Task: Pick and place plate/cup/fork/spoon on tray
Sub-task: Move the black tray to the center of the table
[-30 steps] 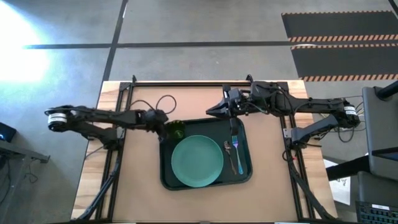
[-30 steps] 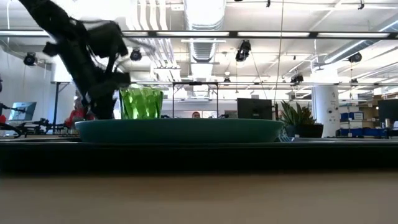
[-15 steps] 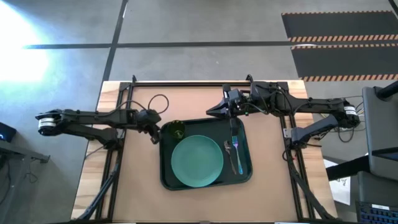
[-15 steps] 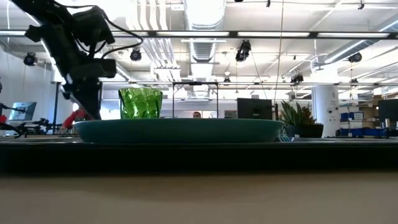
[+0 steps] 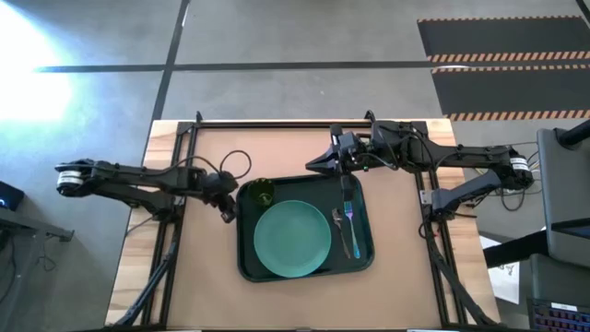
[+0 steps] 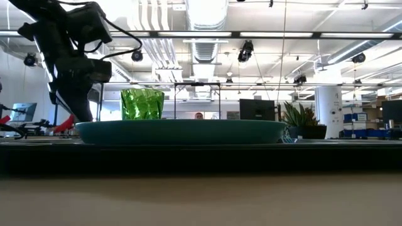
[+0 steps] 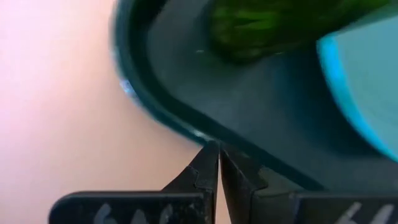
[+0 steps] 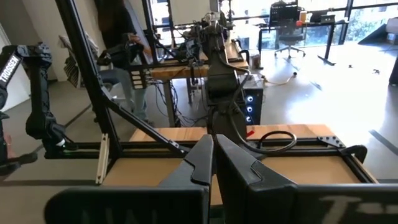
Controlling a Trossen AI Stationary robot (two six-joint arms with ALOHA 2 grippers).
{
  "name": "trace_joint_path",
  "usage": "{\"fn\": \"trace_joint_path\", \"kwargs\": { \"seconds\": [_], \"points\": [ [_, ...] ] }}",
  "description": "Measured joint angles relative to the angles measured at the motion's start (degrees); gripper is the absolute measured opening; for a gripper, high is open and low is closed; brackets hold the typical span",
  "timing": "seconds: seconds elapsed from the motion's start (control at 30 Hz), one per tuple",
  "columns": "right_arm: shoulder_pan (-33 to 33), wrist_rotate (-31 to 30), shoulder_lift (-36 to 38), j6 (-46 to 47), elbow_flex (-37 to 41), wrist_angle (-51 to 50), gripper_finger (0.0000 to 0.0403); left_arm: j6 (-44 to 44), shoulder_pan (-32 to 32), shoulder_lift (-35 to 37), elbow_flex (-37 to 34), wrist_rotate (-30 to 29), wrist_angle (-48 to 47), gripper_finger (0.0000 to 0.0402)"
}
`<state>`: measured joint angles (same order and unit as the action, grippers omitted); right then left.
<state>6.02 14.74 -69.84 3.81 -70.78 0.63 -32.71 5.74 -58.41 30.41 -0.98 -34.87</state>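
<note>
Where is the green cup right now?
In the high view the cup stands in the tray's far-left corner, just beyond the plate, with the left gripper beside the tray's left rim.
</note>
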Motion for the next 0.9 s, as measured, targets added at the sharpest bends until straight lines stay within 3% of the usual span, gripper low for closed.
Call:
{"fn": "trace_joint_path", "kwargs": {
  "seconds": [0.33,0.73,0.9],
  "points": [
    [0.0,-1.9,0.0,0.0,0.0,-0.8,0.0009,-3.1,-2.1,-0.6,-1.4,0.5,2.8,0.0],
    [0.0,-1.9,0.0,0.0,0.0,-0.8,0.0009,-4.5,-2.8,-6.9,-3.5,0.9,5.7,0.0],
    [0.0,-1.9,0.0,0.0,0.0,-0.8,0.0009,-4.5,-2.7,-9.3,-3.6,-2.0,9.2,0.0]
  ]
}}
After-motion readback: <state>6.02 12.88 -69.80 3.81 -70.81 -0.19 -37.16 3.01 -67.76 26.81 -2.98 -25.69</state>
